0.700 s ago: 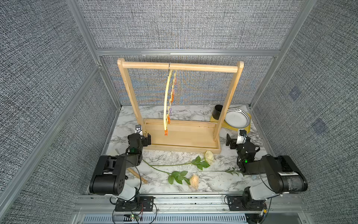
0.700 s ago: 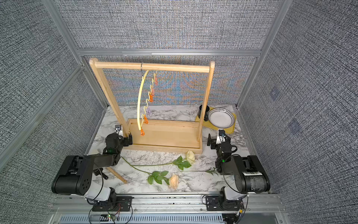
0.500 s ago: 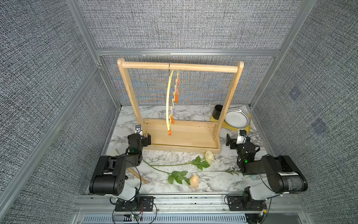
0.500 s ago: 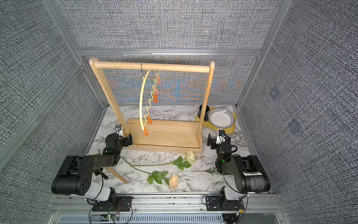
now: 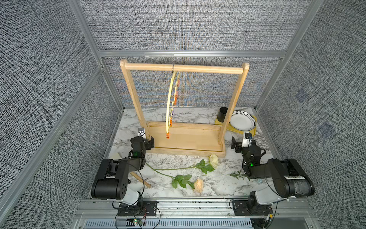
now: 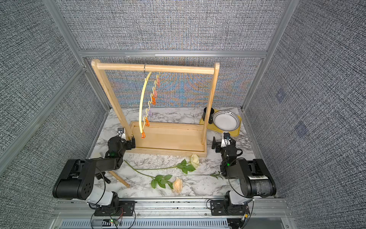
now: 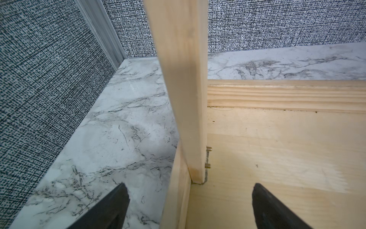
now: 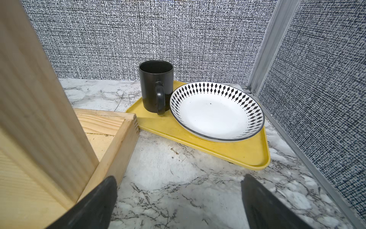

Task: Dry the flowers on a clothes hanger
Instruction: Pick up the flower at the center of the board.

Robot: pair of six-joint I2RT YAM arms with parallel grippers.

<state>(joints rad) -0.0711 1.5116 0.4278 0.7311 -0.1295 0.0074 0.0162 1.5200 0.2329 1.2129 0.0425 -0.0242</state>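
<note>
On tabletop (image 5: pixel 178 117) before wooden rack (image 5: pixel 234 103), flowers (image 5: pixel 213 159) lying flat, unclipped, between left gripper (image 7: pixel 190 189) and right gripper (image 8: pixel 178 177), both empty with fingers spread for pickup; clothes hanger (image 5: pixel 168 103) hooked on its top bar, clips awaiting stems.

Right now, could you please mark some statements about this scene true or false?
The clothes hanger hangs from the top bar of the wooden rack. True.
The peach rose is clipped to the hanger. False: the peach rose lies on the table.
The black mug stands on the yellow tray beside the plate. True.
The left claw grips the cream rose. False: the left claw is open; the cream rose lies on the table.
The right claw is open. True.
</note>
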